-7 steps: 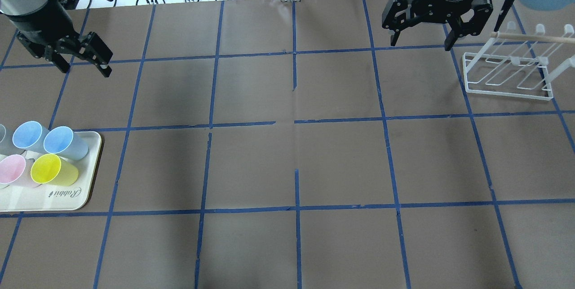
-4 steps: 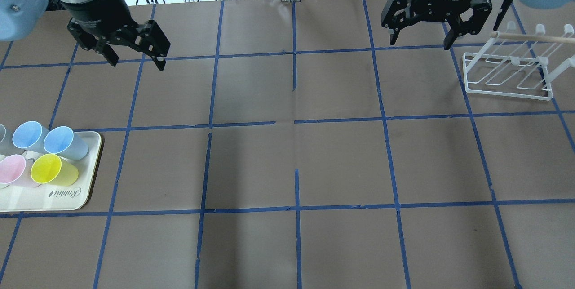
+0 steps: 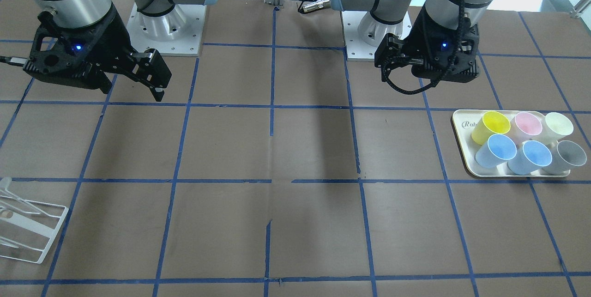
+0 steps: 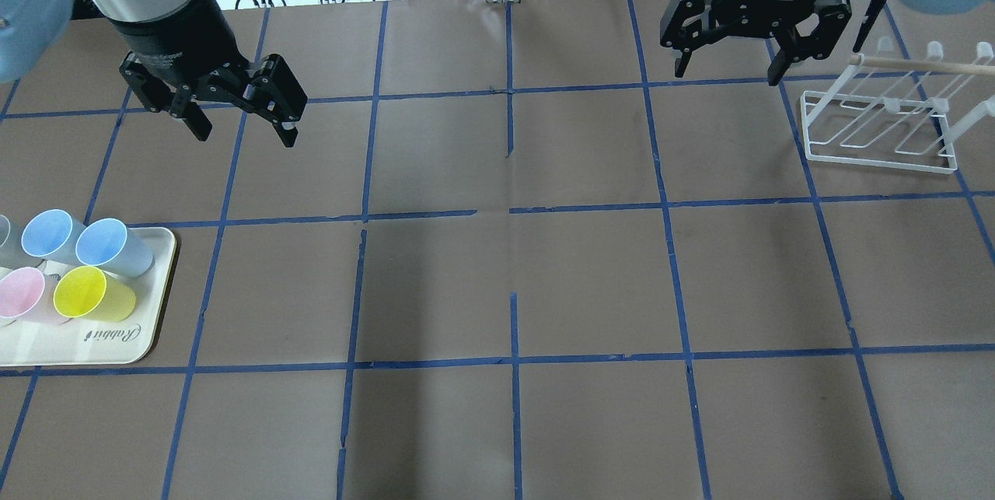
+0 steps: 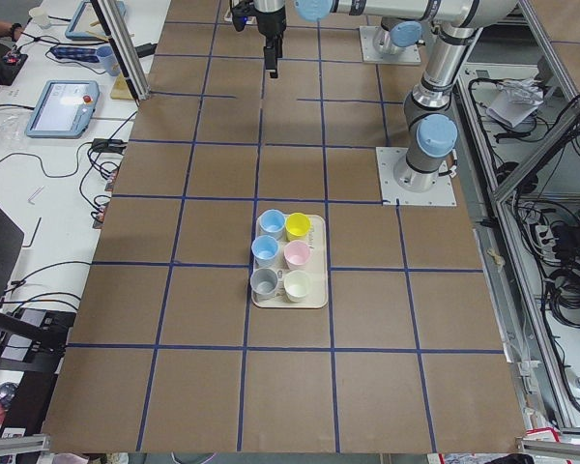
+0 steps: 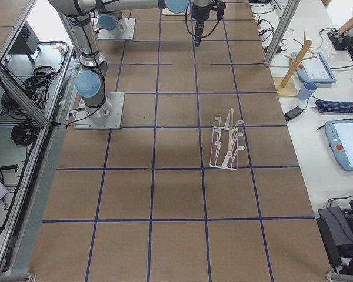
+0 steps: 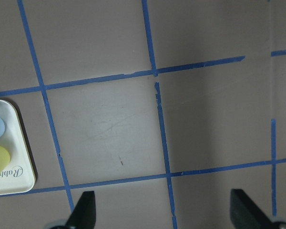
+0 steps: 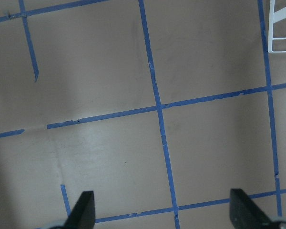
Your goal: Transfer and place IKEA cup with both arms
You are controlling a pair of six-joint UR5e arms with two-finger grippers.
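Note:
Two near-identical blue cups stand on a cream tray (image 4: pixel 116 340) at the table's left edge. The IKEA cup (image 4: pixel 109 245) looks like the slightly paler one, behind the yellow cup (image 4: pixel 87 291); it also shows in the front view (image 3: pixel 496 149). The deeper blue cup (image 4: pixel 48 234) stands to its left. My left gripper (image 4: pixel 246 133) hangs open and empty above the table, well behind and to the right of the tray. My right gripper (image 4: pixel 727 76) hangs open and empty at the far right, beside the rack. Both wrist views show spread fingertips over paper, with a corner of the tray in the left one and of the rack in the right.
A white wire drying rack (image 4: pixel 882 127) stands at the far right. Pink (image 4: pixel 22 294), cream (image 3: pixel 558 126) and grey (image 3: pixel 570 154) cups share the tray. Brown paper with blue tape grid (image 4: pixel 513 212) covers the table. Cables lie beyond the far edge.
My left arm has swung right from the table's far left edge and come slightly nearer, its gripper still open. The right gripper has barely moved. The cups have not moved.

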